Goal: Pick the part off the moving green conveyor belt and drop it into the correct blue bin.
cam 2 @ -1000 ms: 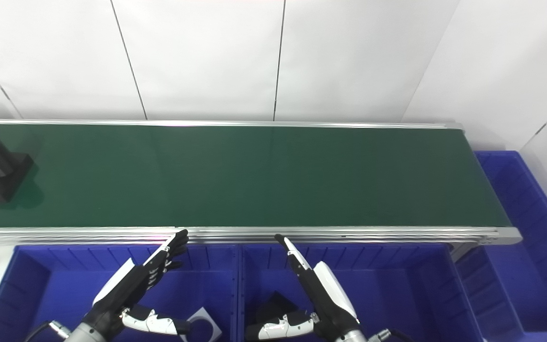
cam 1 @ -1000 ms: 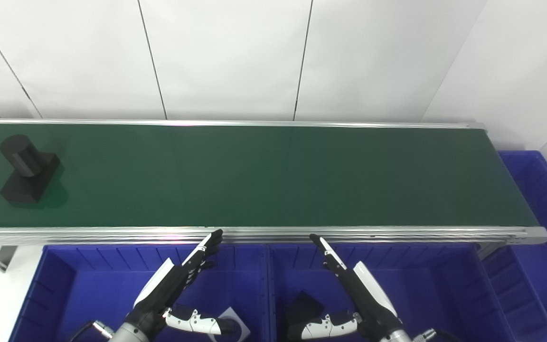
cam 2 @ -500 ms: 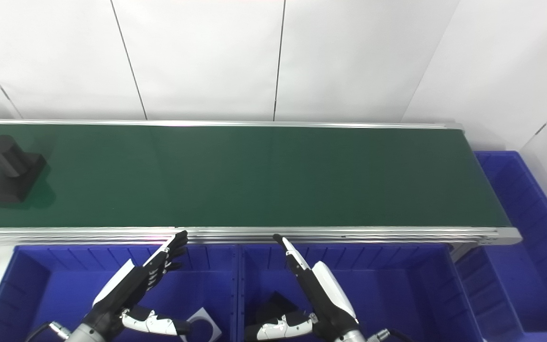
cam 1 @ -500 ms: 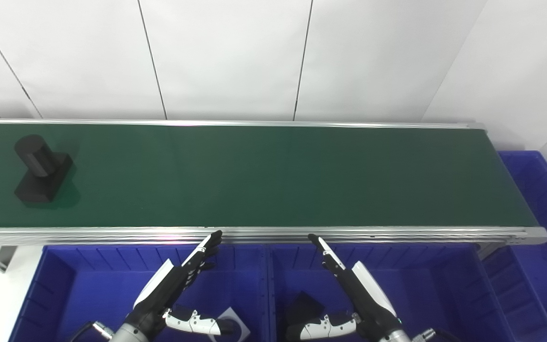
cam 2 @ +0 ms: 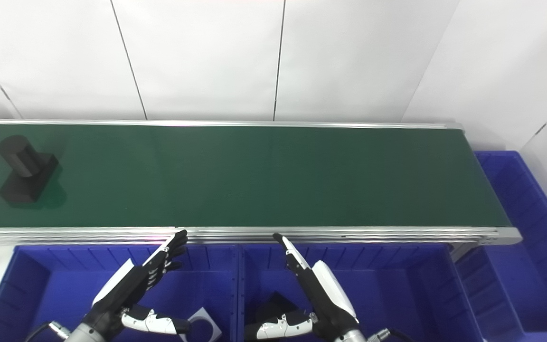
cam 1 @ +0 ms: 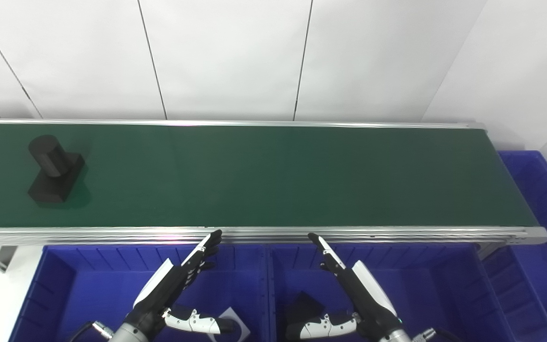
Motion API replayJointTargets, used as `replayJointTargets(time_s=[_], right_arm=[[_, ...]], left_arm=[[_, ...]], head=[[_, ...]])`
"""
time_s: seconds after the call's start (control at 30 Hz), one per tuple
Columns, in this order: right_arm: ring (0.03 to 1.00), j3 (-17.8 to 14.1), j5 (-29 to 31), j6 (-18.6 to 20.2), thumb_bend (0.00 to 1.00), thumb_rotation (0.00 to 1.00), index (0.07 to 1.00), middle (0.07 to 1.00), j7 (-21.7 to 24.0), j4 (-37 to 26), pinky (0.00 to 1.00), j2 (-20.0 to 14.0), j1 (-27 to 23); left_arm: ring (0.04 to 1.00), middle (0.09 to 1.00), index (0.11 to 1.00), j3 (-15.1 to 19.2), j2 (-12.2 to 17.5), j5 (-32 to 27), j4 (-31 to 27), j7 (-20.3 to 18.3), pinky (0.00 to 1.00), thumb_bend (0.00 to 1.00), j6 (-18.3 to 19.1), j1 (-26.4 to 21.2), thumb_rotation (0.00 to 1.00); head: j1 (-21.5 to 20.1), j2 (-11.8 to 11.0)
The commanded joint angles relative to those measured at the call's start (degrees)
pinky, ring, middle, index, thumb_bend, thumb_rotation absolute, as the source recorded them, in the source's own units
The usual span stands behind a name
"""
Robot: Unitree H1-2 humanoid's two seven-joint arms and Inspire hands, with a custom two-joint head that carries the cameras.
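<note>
Black and matte, the part is a blocky rectangular base with a stubby cylinder rising from its middle. It sits near the left end of the green conveyor belt, about midway between the belt's far and near rails. I read its long axis as running diagonally, one end toward the near-left and the other end toward the far-right. My left hand and right hand both hover over the blue bins below the near rail, fingers straight and spread, grasping nothing.
</note>
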Motion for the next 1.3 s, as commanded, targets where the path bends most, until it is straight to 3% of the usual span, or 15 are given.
replayJointTargets(time_s=[0.0,0.6,0.73,0.9,0.93,1.0,1.1,1.27], right_arm=[[0.998,-0.06,0.46,0.17,0.90,0.25,1.000,1.000,0.19,-1.69,0.90,-0.05,-0.34],[1.000,0.02,0.07,0.40,0.91,0.25,1.000,1.000,0.07,-1.73,0.94,0.00,-0.33],[1.000,-0.31,0.44,-0.24,0.91,0.24,1.000,1.000,-0.18,-1.22,0.92,-0.31,0.11],[0.975,-2.02,2.84,-1.78,0.90,0.23,1.000,1.000,-0.33,-1.01,0.88,-1.76,1.46],[0.956,-2.46,3.52,-2.59,0.90,0.21,1.000,1.000,-0.55,-0.82,0.84,-2.09,1.76],[0.955,-3.01,4.22,-4.28,0.90,0.18,1.000,1.000,-1.19,-0.09,0.84,-2.59,2.10],[0.971,-3.07,4.50,-6.22,0.89,0.16,1.000,1.000,-1.96,1.25,0.91,-3.15,1.87],[0.985,-3.07,5.27,-6.79,0.89,0.13,1.000,1.000,-2.13,2.68,0.93,-3.25,1.50]], left_arm=[[0.978,1.000,1.000,0.33,0.07,-0.94,-1.36,0.34,0.91,0.91,-1.24,-0.80,0.29],[0.978,1.000,1.000,0.17,0.18,-1.32,-1.46,0.20,0.92,0.91,-1.16,-0.76,0.28],[0.975,1.000,1.000,-0.22,-0.26,-0.92,-0.27,0.59,0.91,0.91,-2.41,-0.60,0.28],[0.966,1.000,1.000,-1.56,-1.99,0.94,1.65,1.68,0.91,0.93,-3.97,-0.38,0.30],[0.964,1.000,0.996,-1.75,-2.50,0.90,2.05,1.87,0.90,0.94,-4.11,-0.30,0.28],[0.958,0.998,0.987,-2.03,-3.43,1.97,3.09,2.82,0.89,0.94,-5.55,-0.27,0.29],[0.932,0.974,0.965,-2.22,-4.44,3.75,4.14,4.33,0.85,0.95,-7.07,-0.37,0.30],[0.914,0.961,0.948,-2.07,-5.30,5.32,6.32,6.61,0.82,0.95,-10.22,-0.61,0.29]], head=[[0.05,0.05],[0.72,-0.36],[4.57,-2.11],[18.45,-7.16],[19.90,-8.01],[22.20,-9.68],[22.84,-10.82],[22.07,-13.09]])
